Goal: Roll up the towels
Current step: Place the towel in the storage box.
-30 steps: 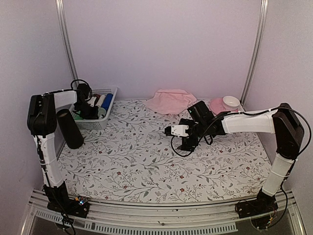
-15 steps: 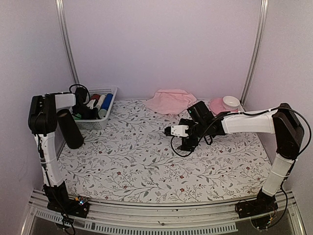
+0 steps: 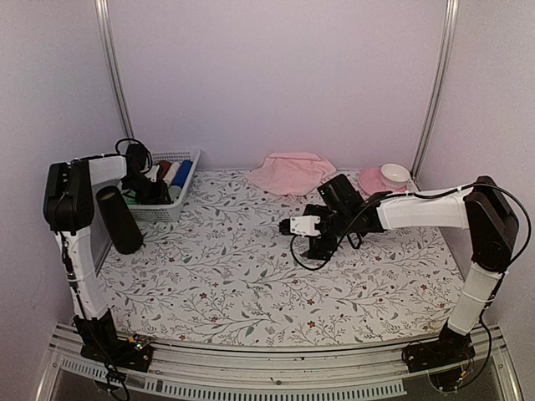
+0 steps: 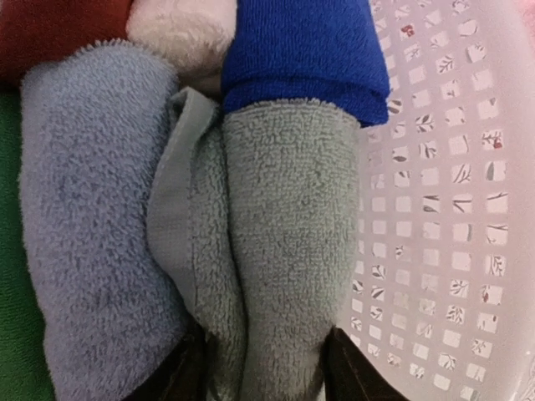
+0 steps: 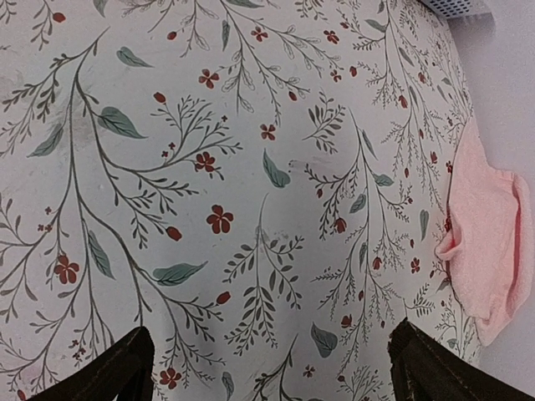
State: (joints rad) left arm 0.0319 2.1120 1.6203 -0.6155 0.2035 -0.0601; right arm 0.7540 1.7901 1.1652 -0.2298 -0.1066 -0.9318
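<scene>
The pale mint green towel (image 4: 284,225) is rolled and lies in the white basket (image 4: 451,209) between other rolled cloths. My left gripper (image 4: 266,368) is down in the basket (image 3: 171,209) and its jaws are opening around the roll; in the top view it (image 3: 140,180) is partly hidden by cable. The pale pink towel (image 3: 290,172) lies crumpled at the back of the table, and its edge shows in the right wrist view (image 5: 486,251). My right gripper (image 5: 272,359) is open and empty, low over bare tablecloth, in front of the pink towel (image 3: 322,245).
The basket also holds royal blue (image 4: 301,50), light blue (image 4: 92,225), white (image 4: 180,29) and dark red (image 4: 58,29) rolls. A black cylinder (image 3: 119,219) stands in front of the basket. A pink saucer with a white cup (image 3: 389,177) sits back right.
My left gripper has turned slightly and opened partway inside the basket. My right gripper has edged a little to the left. The pink towel has not moved.
</scene>
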